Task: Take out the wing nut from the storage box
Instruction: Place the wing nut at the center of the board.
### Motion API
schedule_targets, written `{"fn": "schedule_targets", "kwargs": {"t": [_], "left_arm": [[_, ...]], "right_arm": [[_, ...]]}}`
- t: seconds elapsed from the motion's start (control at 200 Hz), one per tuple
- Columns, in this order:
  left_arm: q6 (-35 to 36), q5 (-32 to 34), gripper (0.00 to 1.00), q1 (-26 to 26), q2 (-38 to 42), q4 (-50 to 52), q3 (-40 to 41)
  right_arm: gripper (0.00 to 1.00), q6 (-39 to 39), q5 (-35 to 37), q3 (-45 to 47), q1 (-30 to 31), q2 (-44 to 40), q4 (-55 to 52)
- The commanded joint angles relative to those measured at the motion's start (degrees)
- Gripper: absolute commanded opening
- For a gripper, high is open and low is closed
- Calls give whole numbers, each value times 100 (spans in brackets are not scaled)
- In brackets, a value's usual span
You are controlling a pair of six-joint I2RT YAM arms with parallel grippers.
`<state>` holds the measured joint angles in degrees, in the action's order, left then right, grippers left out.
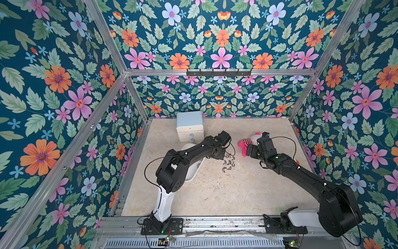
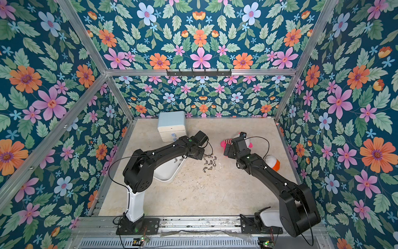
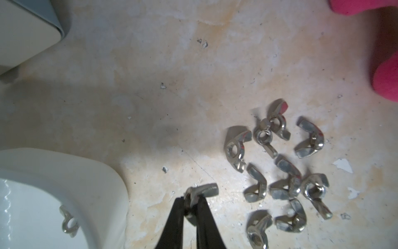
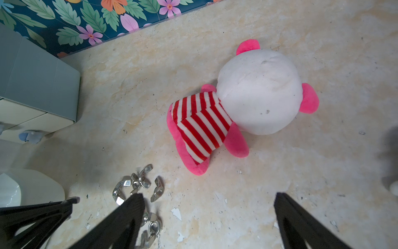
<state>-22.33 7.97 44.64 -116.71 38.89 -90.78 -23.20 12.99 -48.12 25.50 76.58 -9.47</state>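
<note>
Presently grips one wing nut (image 3: 200,191) in the left jaws, shut tight on its threaded hub, with one wing poking out sideways past the black fingertips (image 3: 206,220). Hangs over bare table (image 3: 150,86), outside the storage box (image 3: 92,179), between the box's rounded corner and the loose pile of wing nuts (image 3: 280,172) lying on the table. Leaves at least one more nut (image 3: 69,222) against the inner wall of the box. Cannot tell what else lies inside, since most of it is hidden under the left arm (image 1: 193,152) in both top views.

Shows the right jaws wide apart and empty, pointed down near the plush toy (image 4: 237,103) and taking no part in the hold.

Looks small, rigid and light: bright plated metal, hard and slick, with curved wings. Probably twists or squirts out of a pinch taken on a single wing tip. Better to pinch across the hub, as here, or flat against both wings. Will not crush under a firm squeeze, but likely bounces and skitters if let go from high up.

Seems nearly done for this nut. Lower beside the pile and part the jaws just above the table, clear of the nuts lying there.
</note>
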Motion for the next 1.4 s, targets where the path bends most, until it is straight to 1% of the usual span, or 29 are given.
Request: {"fn": "schedule_targets", "kwargs": {"t": [0.0,0.435,0.725,0.95,1.08,1.18,1.396], "left_arm": [[-78,69,9,21,-96,-76,-24],[-149,176,10,40,-521,-126,-216],[-193,95,11,53,-616,-181,-300],[-177,39,15,48,-674,-177,-315],[-180,4,16,57,-687,-175,-312],[-176,-87,18,55,-687,-180,-311],[-176,-138,30,55,-670,-174,-290]], "right_arm": [[99,0,29,30,3,6,5],[99,0,-108,51,8,103,121],[99,0,-139,83,7,116,155],[99,0,-157,99,2,130,192],[99,0,-163,101,7,130,200],[99,0,-166,97,0,147,209],[99,0,-174,82,4,130,232]]}}
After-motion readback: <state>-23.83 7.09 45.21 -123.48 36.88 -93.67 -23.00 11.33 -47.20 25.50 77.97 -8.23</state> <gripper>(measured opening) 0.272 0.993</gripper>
